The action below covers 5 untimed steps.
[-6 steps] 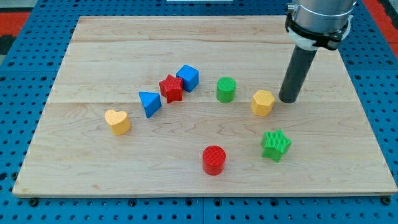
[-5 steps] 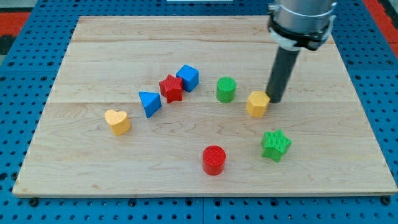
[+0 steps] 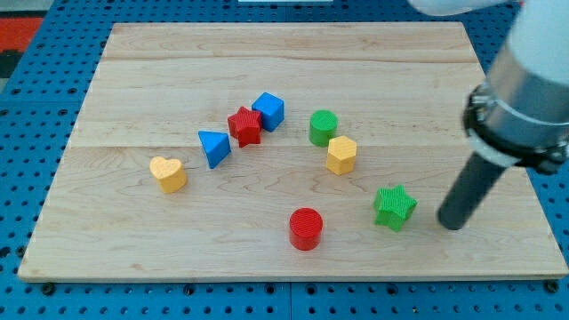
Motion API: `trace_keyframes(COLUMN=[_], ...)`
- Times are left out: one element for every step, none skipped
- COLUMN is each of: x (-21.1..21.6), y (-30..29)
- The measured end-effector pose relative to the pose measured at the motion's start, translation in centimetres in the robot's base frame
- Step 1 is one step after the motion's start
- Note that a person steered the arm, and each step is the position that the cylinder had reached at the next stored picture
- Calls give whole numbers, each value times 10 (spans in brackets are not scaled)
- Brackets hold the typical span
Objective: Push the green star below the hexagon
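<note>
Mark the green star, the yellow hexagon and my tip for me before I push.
green star [image 3: 394,206], camera view, on its top face.
yellow hexagon [image 3: 341,154], camera view, on its top face.
my tip [image 3: 451,224], camera view, on the rod's very end, to the view's right of the star.

The tip [image 3: 452,226] is seen on the wooden board [image 3: 133,71], near the view's right of the green star [image 3: 394,206], a small gap between them. The yellow hexagon [image 3: 341,155] is placed up-left of the star, just below-right of the green cylinder [image 3: 324,127]
</note>
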State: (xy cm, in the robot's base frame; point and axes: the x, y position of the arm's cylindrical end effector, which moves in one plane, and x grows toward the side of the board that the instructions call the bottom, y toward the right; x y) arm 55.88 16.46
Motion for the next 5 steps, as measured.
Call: trace_keyframes(x=[0,-1,-10,-16,30], y=[-42,-64,-71,-70,-63])
